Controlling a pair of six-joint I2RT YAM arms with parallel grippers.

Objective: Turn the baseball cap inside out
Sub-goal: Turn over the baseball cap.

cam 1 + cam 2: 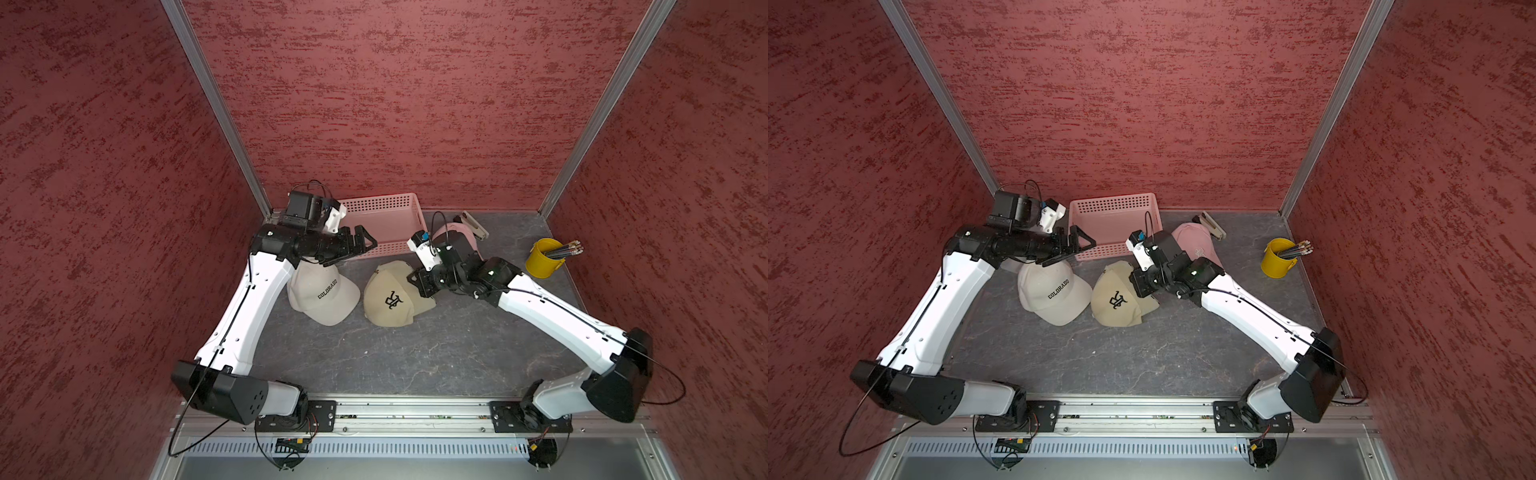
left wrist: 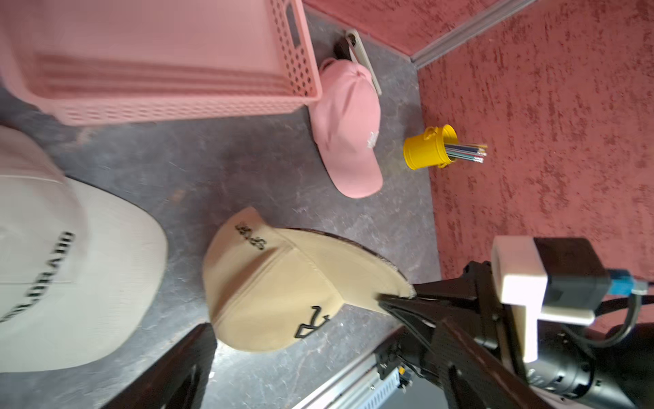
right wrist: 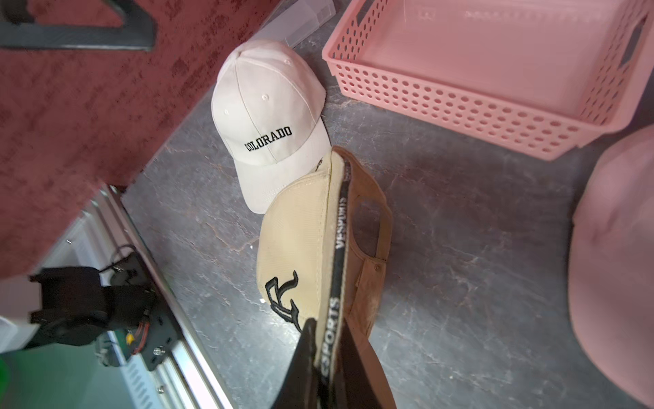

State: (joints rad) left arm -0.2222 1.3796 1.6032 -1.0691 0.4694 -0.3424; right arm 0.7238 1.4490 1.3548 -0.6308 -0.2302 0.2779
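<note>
The left gripper [image 1: 353, 248] hovers at the basket's [image 1: 380, 203] left front corner, its fingers spread wide and holding nothing. Under it, in front of the basket, the white cap [image 1: 322, 295] lies crown up and reads "COLORADO". Just beside it, before the basket's right front corner, sits the tan cap [image 1: 388, 299], its rim lifted on the right. The right gripper [image 3: 327, 341] pinches that rim, its fingers pressed on a sweatband reading "SPORTS". The pink cap [image 2: 348, 127] lies right of the basket, and the cup [image 1: 540, 259] stands farther right by the wall. In front of the caps, bare table [image 1: 395, 361] runs to the rail [image 1: 407, 409].
</note>
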